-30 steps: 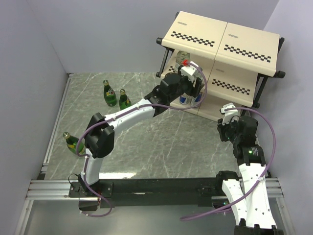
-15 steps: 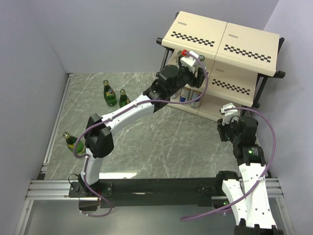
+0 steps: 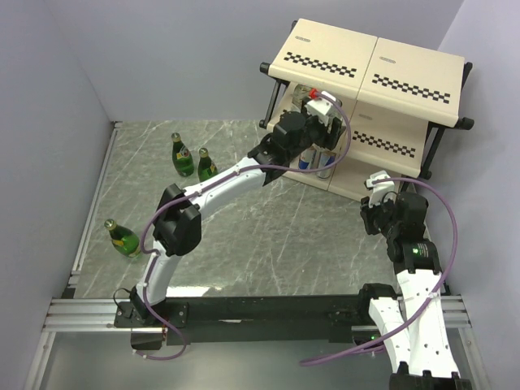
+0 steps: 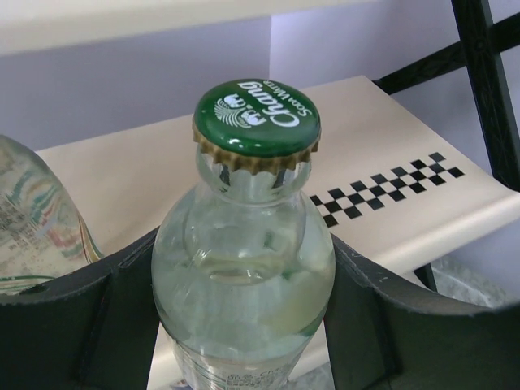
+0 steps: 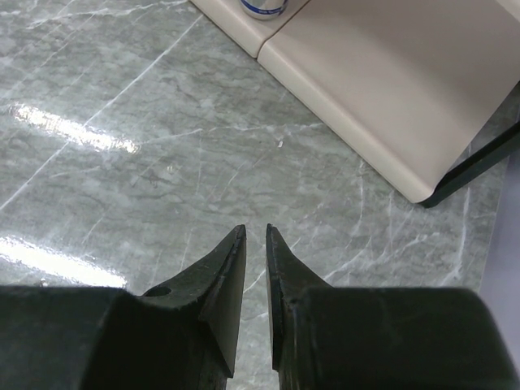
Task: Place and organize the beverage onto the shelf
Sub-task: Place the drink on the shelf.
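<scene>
My left gripper (image 3: pixel 322 122) is shut on a clear bottle (image 4: pixel 244 268) with a green cap and holds it upright at the shelf's (image 3: pixel 406 73) middle tier, over the cream board (image 4: pixel 390 187). A second clear bottle (image 4: pixel 36 219) stands just to its left. Slim silver-and-blue cans (image 3: pixel 313 161) stand on the bottom board below. Three green bottles (image 3: pixel 182 154) (image 3: pixel 206 166) (image 3: pixel 122 238) stand on the marble floor at the left. My right gripper (image 3: pixel 379 184) is shut and empty above the floor, near the shelf's front corner; it also shows in the right wrist view (image 5: pixel 255 231).
The shelf's bottom board (image 5: pixel 382 97) lies just ahead of the right gripper, with a can's base (image 5: pixel 262 6) at its far edge. Black frame legs (image 3: pixel 431 150) stand at the shelf's sides. Grey walls close in left and right.
My left arm has carried the clear bottle up and further right, in under the shelf's top board. The right arm has not moved.
</scene>
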`<state>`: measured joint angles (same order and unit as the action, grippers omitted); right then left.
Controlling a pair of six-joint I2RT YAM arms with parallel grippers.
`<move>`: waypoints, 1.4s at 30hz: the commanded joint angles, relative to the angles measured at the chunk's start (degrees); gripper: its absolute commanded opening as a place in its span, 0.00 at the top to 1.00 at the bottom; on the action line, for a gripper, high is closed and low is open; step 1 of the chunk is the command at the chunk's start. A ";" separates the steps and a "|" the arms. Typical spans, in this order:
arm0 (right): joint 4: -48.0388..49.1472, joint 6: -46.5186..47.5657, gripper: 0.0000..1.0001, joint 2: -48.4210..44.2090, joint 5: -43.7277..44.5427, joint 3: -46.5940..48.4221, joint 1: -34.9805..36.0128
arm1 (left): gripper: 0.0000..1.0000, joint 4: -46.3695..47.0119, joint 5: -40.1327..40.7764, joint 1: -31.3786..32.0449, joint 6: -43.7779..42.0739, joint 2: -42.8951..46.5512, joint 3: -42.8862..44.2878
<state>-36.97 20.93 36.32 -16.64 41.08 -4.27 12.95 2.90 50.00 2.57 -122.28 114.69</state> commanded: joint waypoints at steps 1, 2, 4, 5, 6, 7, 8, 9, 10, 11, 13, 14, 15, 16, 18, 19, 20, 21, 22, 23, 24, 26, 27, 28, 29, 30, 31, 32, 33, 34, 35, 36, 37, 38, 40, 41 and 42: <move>0.58 0.78 0.77 0.42 -0.58 -0.04 0.32 | 1.00 11.74 0.53 -0.43 -0.28 2.66 6.51; 0.58 0.69 0.77 0.42 -0.58 -0.04 0.40 | 1.00 11.83 0.62 -0.43 -0.20 2.49 6.51; 0.50 0.78 0.77 0.42 -0.67 -0.12 0.32 | 1.00 12.36 0.62 -0.52 -0.11 2.05 6.59; 0.50 0.87 0.77 0.51 -0.67 -0.04 0.40 | 1.00 12.54 0.71 -0.60 -0.02 1.96 6.68; 0.58 0.87 0.77 0.51 -0.76 -0.12 0.41 | 1.00 12.63 0.79 -0.60 -0.02 1.70 6.86; 0.50 0.78 0.77 0.68 -0.76 -0.12 0.41 | 1.00 12.63 0.88 -0.78 0.07 1.34 7.21; 0.50 0.78 0.77 0.69 -0.76 -0.04 0.41 | 1.00 12.97 0.88 -0.78 0.24 1.17 7.38; 0.50 0.78 0.77 0.69 -0.76 -0.04 0.41 | 1.00 13.24 0.97 -0.87 0.16 0.90 7.56; 0.50 0.78 0.77 0.69 -0.67 -0.04 0.41 | 1.00 13.33 1.15 -0.87 0.16 0.64 8.08; 0.50 0.78 0.76 0.69 -0.76 -0.04 0.41 | 1.00 13.33 1.23 -0.95 0.07 0.46 8.44; 0.41 0.78 0.77 0.77 -0.76 -0.04 0.41 | 1.00 13.24 1.58 -1.04 -0.63 -0.24 9.49; 0.41 0.87 0.77 0.77 -0.76 -0.04 0.41 | 1.00 13.42 1.76 -1.04 -0.98 -0.50 9.76; 0.41 0.87 0.77 0.86 -0.85 0.05 0.49 | 1.00 13.42 1.94 -1.04 -1.25 -0.68 10.02; 0.32 0.87 0.77 0.86 -0.85 0.05 0.49 | 1.00 13.68 2.29 -1.13 -1.60 -1.20 10.46; 0.32 0.96 0.77 1.04 -0.93 0.05 0.49 | 1.00 14.55 3.16 -1.13 -1.95 -1.56 10.46; 0.23 0.87 0.77 1.13 -0.93 -0.03 0.49 | 1.00 14.91 3.34 -1.22 -1.95 -1.91 10.46; 0.23 0.87 0.77 1.04 -1.02 0.05 0.49 | 1.00 15.17 3.61 -1.22 -1.95 -2.17 10.55; 0.23 0.96 0.77 1.13 -1.02 0.05 0.49 | 1.00 15.44 3.78 -1.31 -1.95 -2.44 10.64; 0.23 0.96 0.77 1.21 -1.02 0.14 0.49 | 1.00 16.05 3.96 -1.31 -1.95 -2.70 10.90; 0.15 1.04 0.77 1.30 -1.11 0.05 0.49 | 1.00 16.31 3.96 -1.31 -1.95 -2.96 10.99; 0.14 0.96 0.77 1.39 -1.02 0.14 0.49 | 1.00 16.49 4.13 -1.31 -1.95 -3.14 11.25; 0.06 1.04 0.77 1.56 -1.11 0.14 0.49 | 1.00 16.58 4.14 -1.31 -1.78 -4.02 12.13; 0.14 1.04 0.77 1.57 -1.11 0.14 0.49 | 1.00 16.58 4.31 -1.31 -1.86 -4.63 12.48; 0.06 1.13 0.77 1.65 -1.11 0.05 0.49 | 1.00 16.93 4.57 -1.31 -1.95 -4.90 12.74; 0.06 1.05 0.77 1.65 -1.11 0.14 0.49 | 1.00 17.19 4.75 -1.31 -1.95 -5.07 12.75; 0.06 1.04 0.78 1.74 -1.02 0.05 0.49 | 1.00 17.54 5.10 -1.39 -1.95 -5.34 12.66; 0.14 1.04 0.78 1.74 -0.93 0.14 0.49 | 1.00 17.81 5.28 -1.39 -1.95 -5.51 12.66; 0.06 1.04 0.78 1.83 -0.93 0.14 0.58 | 1.00 18.07 5.28 -1.48 -1.95 -5.60 12.66; 0.06 1.04 0.78 1.92 -0.93 0.14 0.49 | 1.00 18.16 5.36 -1.57 -1.95 -5.86 12.75; 0.06 0.96 0.78 2.00 -0.93 0.14 0.58 | 1.00 18.16 5.45 -1.66 -1.95 -5.95 12.83; 0.14 1.04 0.78 2.00 -0.85 0.14 0.58 | 1.00 18.16 5.45 -1.66 -1.87 -6.04 12.84; 0.06 1.04 0.78 2.09 -0.85 0.14 0.58 | 1.00 18.16 5.45 -1.74 -1.78 -6.22 12.92; 0.14 1.04 0.78 2.09 -0.85 0.14 0.58 | 1.00 18.16 5.37 -1.92 -1.69 -6.30 12.92; 0.14 0.96 0.78 2.18 -0.76 0.14 0.58 | 1.00 18.16 5.37 -1.92 -1.60 -6.31 12.92; 0.14 0.96 0.78 2.36 -0.76 0.14 0.58 | 1.00 18.08 5.28 -2.10 -1.25 -6.48 12.84; 0.14 1.04 0.78 2.44 -0.76 0.23 0.58 | 1.00 18.08 5.02 -2.18 -1.08 -6.48 12.84; 0.14 1.04 0.78 2.44 -0.76 0.14 0.58 | 1.00 18.08 5.01 -2.19 -0.90 -6.57 12.92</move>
<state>-37.28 21.43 38.63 -17.26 41.08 -4.01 19.90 7.55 48.16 1.15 -130.45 122.19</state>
